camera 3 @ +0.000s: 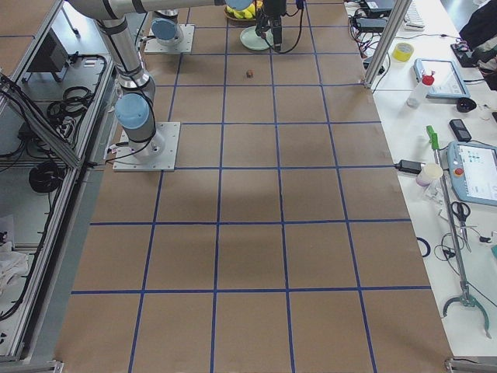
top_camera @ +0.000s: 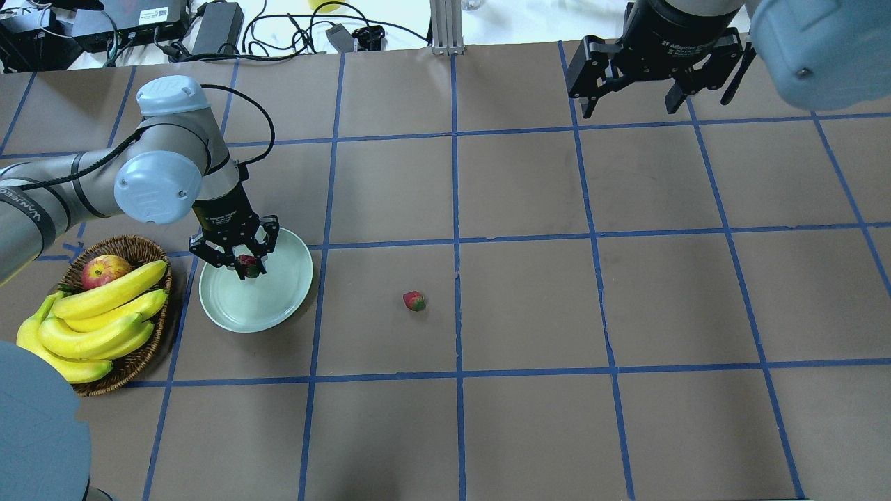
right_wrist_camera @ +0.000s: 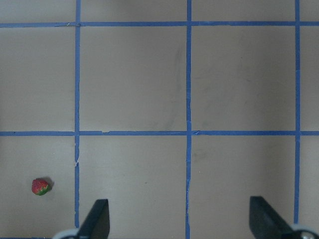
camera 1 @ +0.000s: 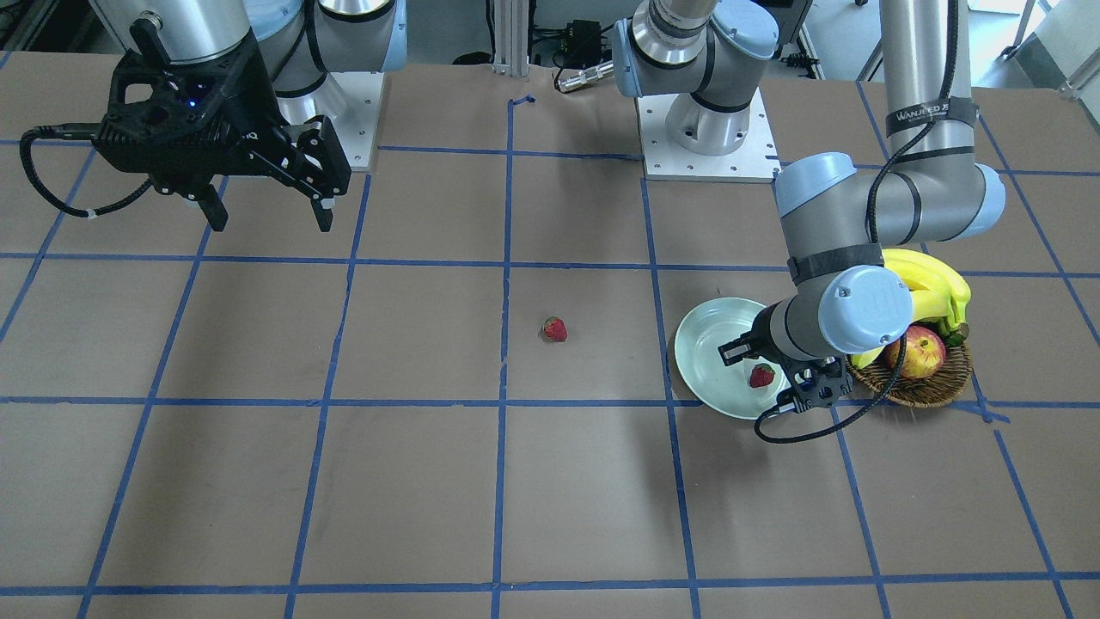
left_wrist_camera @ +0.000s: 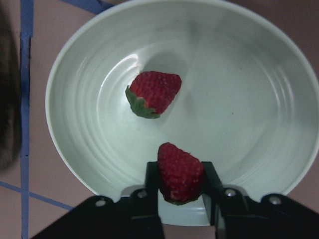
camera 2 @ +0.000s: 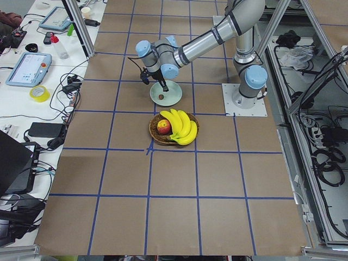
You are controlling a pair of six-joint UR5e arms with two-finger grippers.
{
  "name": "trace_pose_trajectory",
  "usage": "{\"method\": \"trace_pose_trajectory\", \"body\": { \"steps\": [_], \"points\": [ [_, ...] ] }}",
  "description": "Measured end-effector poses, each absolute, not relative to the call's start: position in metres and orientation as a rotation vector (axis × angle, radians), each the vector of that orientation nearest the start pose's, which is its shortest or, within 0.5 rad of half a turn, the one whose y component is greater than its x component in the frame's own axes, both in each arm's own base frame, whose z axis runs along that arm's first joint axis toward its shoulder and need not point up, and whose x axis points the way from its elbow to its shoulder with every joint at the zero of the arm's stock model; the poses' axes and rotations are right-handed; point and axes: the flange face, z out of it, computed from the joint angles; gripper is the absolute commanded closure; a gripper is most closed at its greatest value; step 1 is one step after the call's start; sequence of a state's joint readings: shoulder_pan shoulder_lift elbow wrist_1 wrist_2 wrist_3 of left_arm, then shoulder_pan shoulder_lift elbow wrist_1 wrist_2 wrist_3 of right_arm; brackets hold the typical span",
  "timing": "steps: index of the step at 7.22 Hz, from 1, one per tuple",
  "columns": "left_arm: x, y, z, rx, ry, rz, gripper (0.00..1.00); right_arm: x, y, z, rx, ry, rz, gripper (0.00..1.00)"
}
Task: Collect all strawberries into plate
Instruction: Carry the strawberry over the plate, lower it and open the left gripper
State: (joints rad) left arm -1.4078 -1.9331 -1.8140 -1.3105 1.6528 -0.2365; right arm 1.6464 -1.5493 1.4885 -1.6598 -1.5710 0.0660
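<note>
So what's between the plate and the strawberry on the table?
Just bare table and a blue tape line beside the plate, then the strawberry. The overhead view shows it.

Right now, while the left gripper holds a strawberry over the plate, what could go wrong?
1. The left gripper clamps the held strawberry over about the middle of the plate; released here, it may roll about in the plate.
2. It could knock the strawberry already in the plate.
3. The last strawberry lies on the table, far from the open right gripper, so it might be missed.
</note>
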Motion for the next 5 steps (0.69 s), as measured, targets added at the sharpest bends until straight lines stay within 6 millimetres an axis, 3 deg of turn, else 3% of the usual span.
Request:
{"method": "trace_pose_trajectory", "body": {
  "steps": [3, 5],
  "points": [
    [-0.037, -0.548, 0.215, -0.593, 2.952, 0.504, 0.0, 0.172, -0.503, 0.528, -0.015, 3.124, -0.234, 0.0],
    [-0.05, -0.55, 0.229, -0.592, 2.99, 0.461, 0.0, 0.172, -0.502, 0.527, -0.016, 3.123, -0.233, 0.0]
  ]
}}
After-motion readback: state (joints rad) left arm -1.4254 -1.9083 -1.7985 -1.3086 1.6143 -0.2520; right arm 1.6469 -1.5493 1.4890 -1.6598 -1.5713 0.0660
